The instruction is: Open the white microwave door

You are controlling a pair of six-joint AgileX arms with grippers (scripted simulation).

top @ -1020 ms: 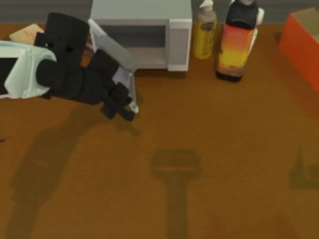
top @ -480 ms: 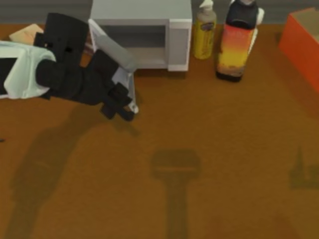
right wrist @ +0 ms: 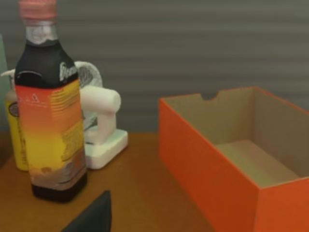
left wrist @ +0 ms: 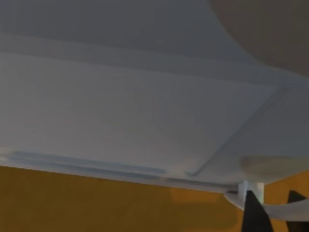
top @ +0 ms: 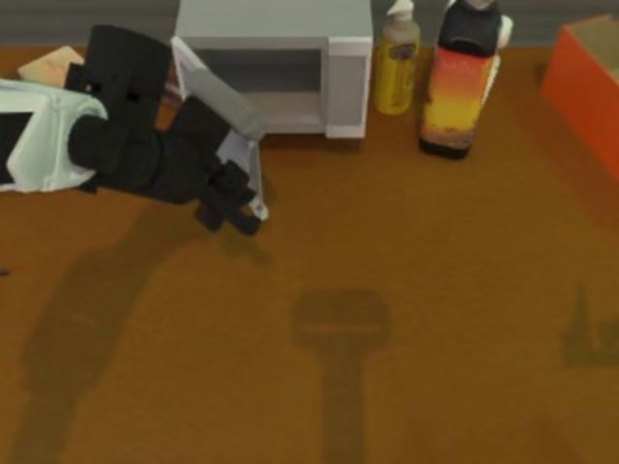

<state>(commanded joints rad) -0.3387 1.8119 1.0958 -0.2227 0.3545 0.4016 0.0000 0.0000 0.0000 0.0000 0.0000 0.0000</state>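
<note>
Reaching in from the top view's left, my left arm's black two-finger gripper [top: 235,205] sits at the free outer edge of the flat white-framed microwave door with its grey window [top: 224,104], which stands swung out from the boxy white-grey microwave [top: 280,58] at the back of the brown wooden surface [top: 406,319], leaving the oven cavity exposed. Its jaws lie right at the door's small white handle [left wrist: 251,189], one dark fingertip [left wrist: 256,215] on either side of it, though I cannot tell whether they are clenched on it. Beside the microwave stand a yellow squeeze bottle [top: 397,60], a dark bottle with an orange-yellow label [top: 457,82] and an open orange cardboard box [top: 590,82]. My right arm is out of the top view; one dark fingertip of its jaws is visible in the right wrist view
</note>
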